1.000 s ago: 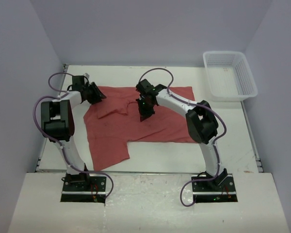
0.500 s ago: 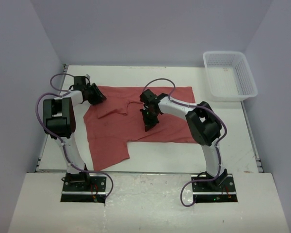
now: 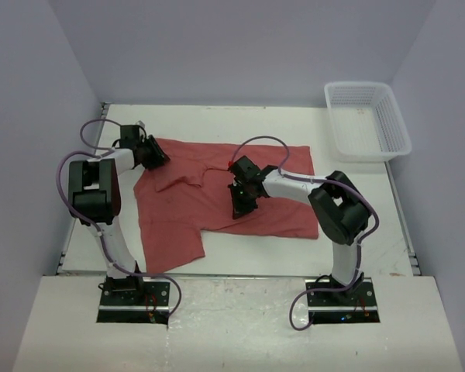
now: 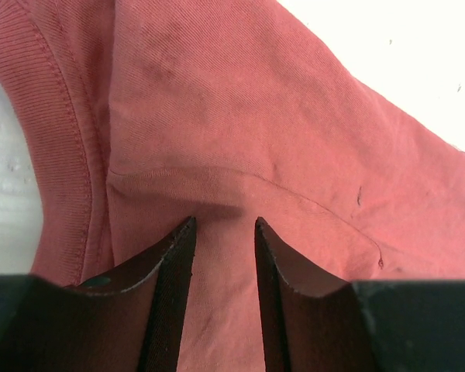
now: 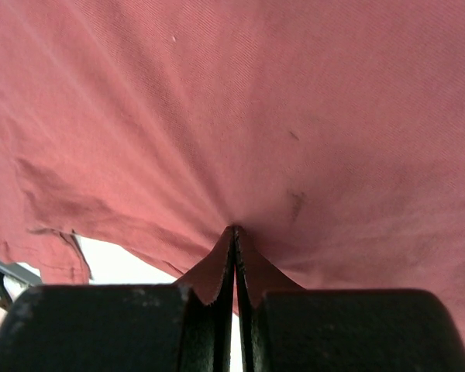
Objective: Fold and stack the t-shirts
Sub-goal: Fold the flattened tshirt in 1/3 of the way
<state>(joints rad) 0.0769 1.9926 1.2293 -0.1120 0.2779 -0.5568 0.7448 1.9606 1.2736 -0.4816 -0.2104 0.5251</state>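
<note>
One brick-red t-shirt (image 3: 182,208) lies spread on the white table (image 3: 256,252), its far left part rumpled. My left gripper (image 3: 156,155) rests at the shirt's far left corner. In the left wrist view its fingers (image 4: 174,267) stand apart over flat red cloth (image 4: 240,101), next to the ribbed collar (image 4: 58,147). My right gripper (image 3: 241,206) is over the middle of the shirt. The right wrist view shows this gripper (image 5: 234,230) shut on a pinch of the cloth (image 5: 294,93), with creases fanning out from the tips.
A white mesh basket (image 3: 368,120) stands at the table's far right corner. Pale walls close in the table on three sides. Both arm bases are bolted at the near edge.
My right gripper has moved toward the near edge, pulling the pinched cloth with it. The shirt's near edge has shifted. The left gripper has hardly moved.
</note>
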